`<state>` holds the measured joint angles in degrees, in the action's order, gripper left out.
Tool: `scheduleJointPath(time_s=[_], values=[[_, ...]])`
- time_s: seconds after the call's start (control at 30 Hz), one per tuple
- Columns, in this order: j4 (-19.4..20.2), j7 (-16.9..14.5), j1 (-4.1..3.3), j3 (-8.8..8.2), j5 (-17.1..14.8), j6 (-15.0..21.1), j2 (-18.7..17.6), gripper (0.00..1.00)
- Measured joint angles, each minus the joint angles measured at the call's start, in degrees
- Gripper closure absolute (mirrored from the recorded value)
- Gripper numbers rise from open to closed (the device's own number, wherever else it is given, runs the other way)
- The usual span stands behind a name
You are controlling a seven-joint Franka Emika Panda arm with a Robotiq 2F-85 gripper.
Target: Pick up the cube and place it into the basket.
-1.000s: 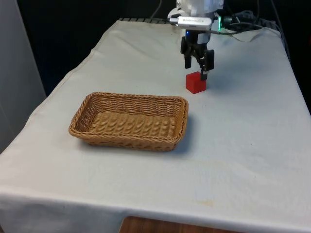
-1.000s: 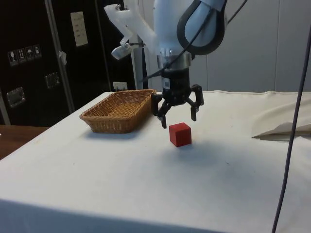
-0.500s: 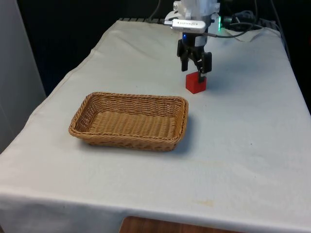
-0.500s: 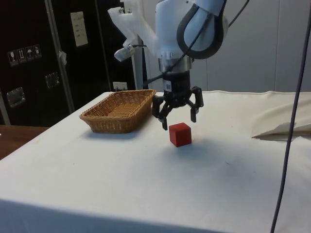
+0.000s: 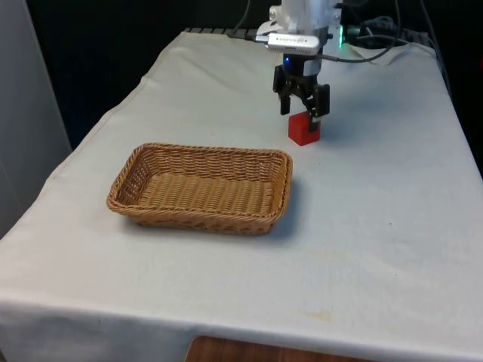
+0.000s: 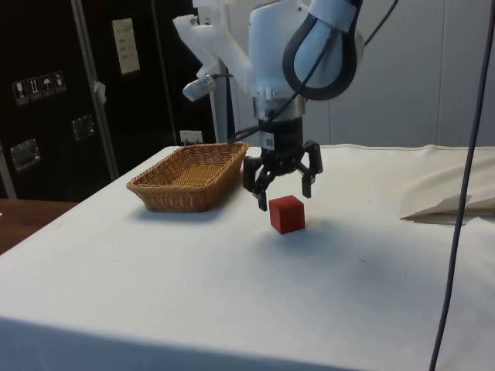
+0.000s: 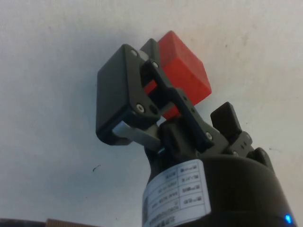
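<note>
Here the claw (image 5: 303, 113) hangs low over the red cube (image 5: 303, 129), fingers spread apart and gripping nothing. Cube sits flat on the white-clothed desk (image 5: 377, 226), not lifted. In the side view the claw (image 6: 283, 185) is just above the cube (image 6: 287, 213), the two fingertips spread wider than the cube top, one tip coming down near the cube's upper edge on the basket side, the other higher on the far side; cannot tell whether either tip touches the cube. Wrist view: the cube (image 7: 187, 75) shows between and beyond the open fingers (image 7: 118, 101), one broad finger pad close alongside it, the other finger well off to the opposite side. The wicker basket (image 5: 128, 197) lies on the desk towards the front view's left and nearer the camera than the cube, apart from it, with nothing inside. In the side view the basket (image 6: 166, 195) is behind and beside the claw, its near corner close to the arm's wrist in the picture. White arm (image 6: 294, 54) comes down nearly vertical onto the claw. Dark cables (image 5: 377, 45) trail across the far end of the desk behind the arm.
</note>
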<state>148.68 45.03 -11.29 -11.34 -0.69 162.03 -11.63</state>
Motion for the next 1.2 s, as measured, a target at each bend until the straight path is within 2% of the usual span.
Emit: scheduleJointPath(time_s=[0.73,1.2], values=[[0.6,0.0,0.00,1.03,-0.1,0.0,-1.2,0.00],[-1.5,0.0,0.00,1.15,-0.2,0.0,-3.5,0.00]])
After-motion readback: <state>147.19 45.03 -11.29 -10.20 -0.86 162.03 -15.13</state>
